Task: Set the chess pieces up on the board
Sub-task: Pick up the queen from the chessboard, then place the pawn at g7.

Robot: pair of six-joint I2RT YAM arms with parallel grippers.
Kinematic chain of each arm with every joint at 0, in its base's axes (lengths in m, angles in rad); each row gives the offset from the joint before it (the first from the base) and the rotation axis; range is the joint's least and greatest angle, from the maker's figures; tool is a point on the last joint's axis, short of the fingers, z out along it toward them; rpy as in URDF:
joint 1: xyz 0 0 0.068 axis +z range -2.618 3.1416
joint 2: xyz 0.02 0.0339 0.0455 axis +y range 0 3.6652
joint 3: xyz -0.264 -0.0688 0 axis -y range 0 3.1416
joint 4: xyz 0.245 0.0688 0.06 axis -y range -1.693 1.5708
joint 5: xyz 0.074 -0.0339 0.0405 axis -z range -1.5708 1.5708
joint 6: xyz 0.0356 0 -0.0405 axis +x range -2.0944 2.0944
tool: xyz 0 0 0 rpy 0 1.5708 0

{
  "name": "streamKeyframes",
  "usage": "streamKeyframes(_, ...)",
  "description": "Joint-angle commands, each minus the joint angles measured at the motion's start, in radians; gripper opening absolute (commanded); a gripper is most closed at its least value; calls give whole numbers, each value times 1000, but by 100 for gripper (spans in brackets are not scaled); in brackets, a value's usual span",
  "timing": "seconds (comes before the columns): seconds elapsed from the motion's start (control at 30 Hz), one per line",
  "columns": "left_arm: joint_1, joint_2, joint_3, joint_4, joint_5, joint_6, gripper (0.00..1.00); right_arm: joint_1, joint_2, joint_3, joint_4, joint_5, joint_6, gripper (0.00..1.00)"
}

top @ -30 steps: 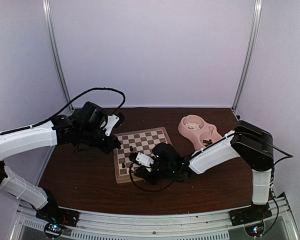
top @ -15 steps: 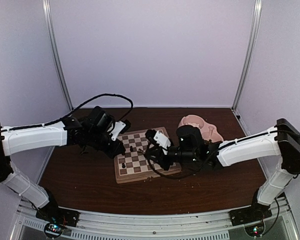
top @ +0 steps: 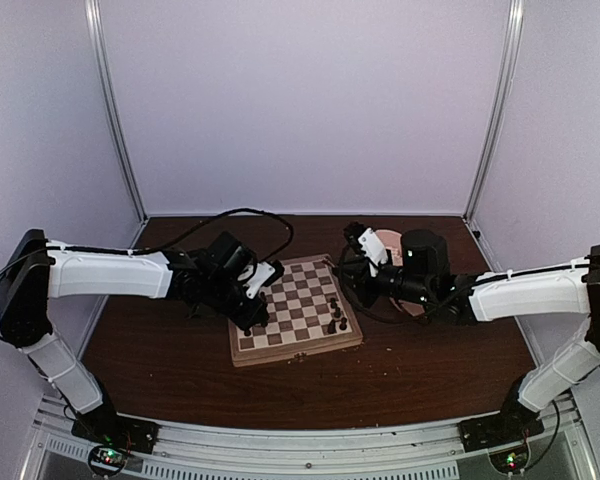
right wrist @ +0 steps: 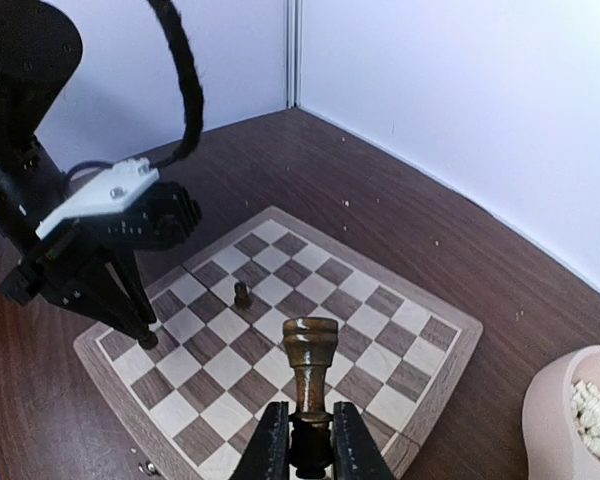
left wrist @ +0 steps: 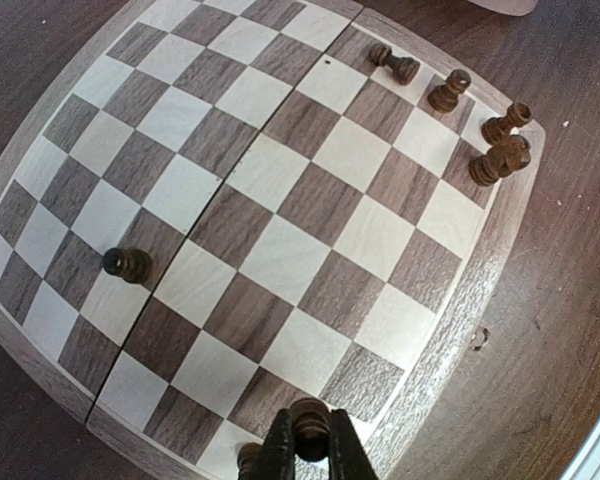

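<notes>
The wooden board lies in the middle of a dark brown table, between the two arms. A few dark chess pieces cluster at one corner of it, and a lone piece stands on the other half. The left gripper hangs low over a square at the board's edge, fingers clamped on a dark piece, with another small piece just beside them. The right gripper is raised by the board's right side, near a pink bowl of cream pieces, fingers closed on the top of a taller dark piece, its base pointing outward. Only the left arm appears to be placing; the right is lifting its piece. The left should descend straight, centre the base on one square and let go only once it rests flat, and avoid nudging its neighbour. A second earlier the right arm was folded low over the board's near side. It has since swung out toward the bowl, while the left arm has reached further across the board.
</notes>
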Motion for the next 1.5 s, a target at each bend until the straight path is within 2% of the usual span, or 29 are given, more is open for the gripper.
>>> streamKeyframes(0.0,-3,31,26,55,-14,-4,7,-3,-11,-76,107,95,25,10)
streamKeyframes(0.2,-3,58,22,79,-48,-17,7,-3,-4,-103,138,172,34,9)
streamKeyframes(0.33,-4,75,15,86,-87,-22,7,-3,-11,-120,140,307,44,7)
streamKeyframes(0.57,-4,75,5,72,-113,-17,7,-10,-18,-153,174,450,77,0)
streamKeyframes(0.87,-9,57,-1,45,-103,-16,7,-13,-19,-158,176,492,81,0)
streamKeyframes(1.47,-35,49,-19,13,-146,-20,7,-13,-17,-155,171,484,71,0)
